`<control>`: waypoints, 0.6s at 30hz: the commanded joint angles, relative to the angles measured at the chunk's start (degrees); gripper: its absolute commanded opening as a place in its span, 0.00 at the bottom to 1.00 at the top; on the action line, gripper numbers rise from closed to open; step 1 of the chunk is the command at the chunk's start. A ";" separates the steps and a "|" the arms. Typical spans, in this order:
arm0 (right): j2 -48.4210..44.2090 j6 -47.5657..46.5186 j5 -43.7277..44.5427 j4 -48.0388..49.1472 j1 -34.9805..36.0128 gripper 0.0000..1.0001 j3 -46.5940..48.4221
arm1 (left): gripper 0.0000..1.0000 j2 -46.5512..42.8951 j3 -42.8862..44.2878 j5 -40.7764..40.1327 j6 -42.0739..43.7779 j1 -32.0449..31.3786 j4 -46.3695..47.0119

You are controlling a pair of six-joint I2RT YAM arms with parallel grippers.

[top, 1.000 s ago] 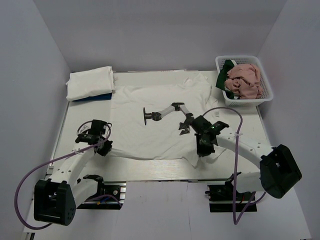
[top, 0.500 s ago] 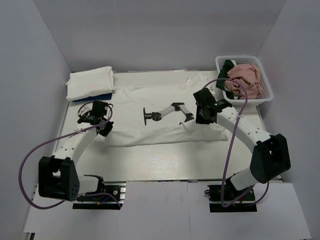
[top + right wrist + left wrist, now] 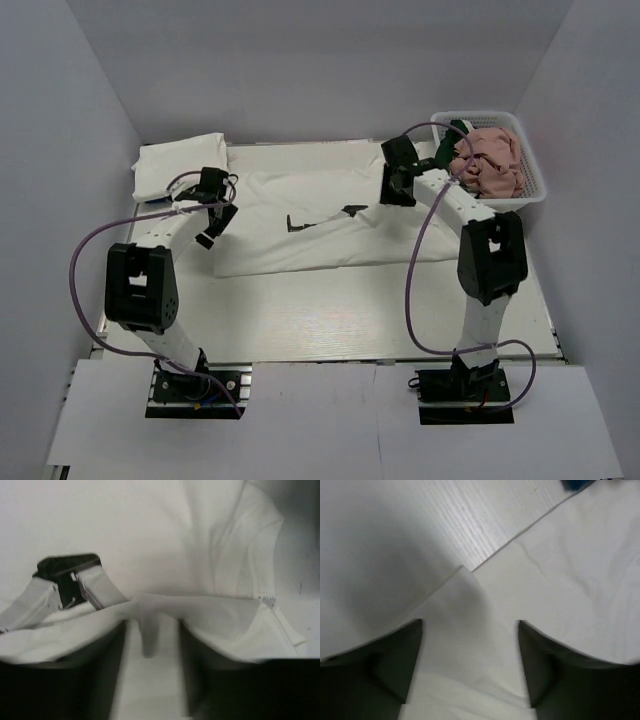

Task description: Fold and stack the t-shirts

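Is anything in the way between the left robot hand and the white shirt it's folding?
Nothing visible is. In the left wrist view, the left gripper hangs right over a folded corner of the white t-shirt. Its jaws stand apart and only bare cloth shows between them.

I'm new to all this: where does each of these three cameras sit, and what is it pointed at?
Top view: above and behind the arms, looking down at the table, left arm, right arm, printed t-shirt and basket.
Left wrist: on the left arm, looking down past the left claw at the shirt's folded edge.
Right wrist: on the right arm, looking past the right claw at the shirt's collar and print.
Shared: all three see that shirt.
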 commanded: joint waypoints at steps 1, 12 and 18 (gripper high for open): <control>7.13 1.05 -1.20 -1.97 -2.37 0.89 10.44 | 0.99 1.53 6.72 -3.96 0.43 0.67 0.26; -4.16 -0.25 -17.01 11.88 -2.46 0.91 -8.74 | 1.00 -6.89 2.99 -2.03 5.70 0.67 0.26; -0.05 -0.16 -22.99 15.86 -2.29 0.91 -8.33 | 1.00 -10.24 -1.77 1.84 8.96 0.67 2.01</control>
